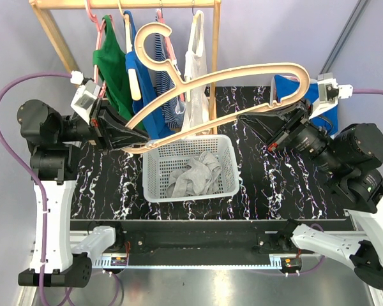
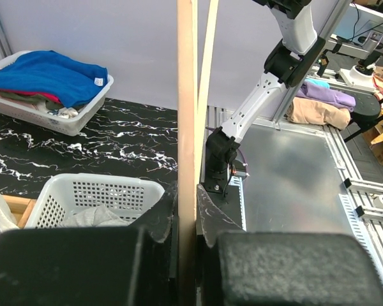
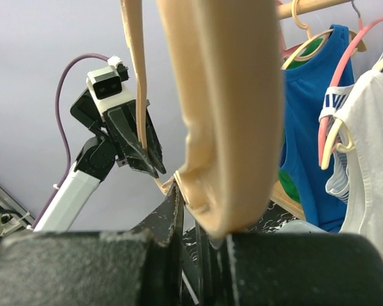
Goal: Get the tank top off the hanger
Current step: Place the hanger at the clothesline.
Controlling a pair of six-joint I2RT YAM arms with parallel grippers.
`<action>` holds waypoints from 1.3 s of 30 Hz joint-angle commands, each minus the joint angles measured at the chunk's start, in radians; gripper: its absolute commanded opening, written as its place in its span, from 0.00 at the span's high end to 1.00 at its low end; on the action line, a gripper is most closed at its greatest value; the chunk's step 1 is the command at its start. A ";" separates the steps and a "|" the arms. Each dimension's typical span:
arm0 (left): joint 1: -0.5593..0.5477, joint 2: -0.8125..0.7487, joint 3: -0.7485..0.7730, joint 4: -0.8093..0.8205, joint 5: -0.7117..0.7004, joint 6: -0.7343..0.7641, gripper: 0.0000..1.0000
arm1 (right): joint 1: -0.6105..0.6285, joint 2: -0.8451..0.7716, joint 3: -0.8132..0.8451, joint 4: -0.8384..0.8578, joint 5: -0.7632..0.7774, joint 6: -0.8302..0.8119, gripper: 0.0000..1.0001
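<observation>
The bare wooden hanger (image 1: 252,69) hangs slanted in the air above the white basket (image 1: 152,173), with its hook toward 11 o'clock and its long bar running from 8 o'clock to 2 o'clock in the top view. The left gripper (image 2: 188,217) is closed on the bar near the low end, the wood standing tightly between its two fingers. The right gripper (image 3: 204,236) is clamped on the bar, short of the rounded high end. The grey tank top (image 1: 191,175) lies crumpled inside the basket, apart from the hanger and below its rim. At 12 o'clock the clothes rack (image 1: 124,4) carries green, blue, striped and white garments. The hook overlaps them in the top view, and I cannot tell if it touches them. On the black marbled table (image 1: 262,185) there is free surface at 3 o'clock and at 9 o'clock of the basket, up to the table edges. A second basket (image 2: 25,115) with folded clothes stands at the far edge, behind the right gripper
</observation>
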 commanded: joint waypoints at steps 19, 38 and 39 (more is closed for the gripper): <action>0.405 0.066 0.323 -0.103 0.183 -0.040 1.00 | -0.050 0.009 -0.063 -0.096 0.127 -0.145 0.06; 1.135 0.066 0.291 0.267 0.184 -0.329 1.00 | -0.050 -0.054 -0.152 -0.102 0.185 -0.224 0.06; 1.153 0.063 0.256 0.307 0.186 -0.353 1.00 | -0.050 -0.062 -0.155 -0.103 0.187 -0.224 0.06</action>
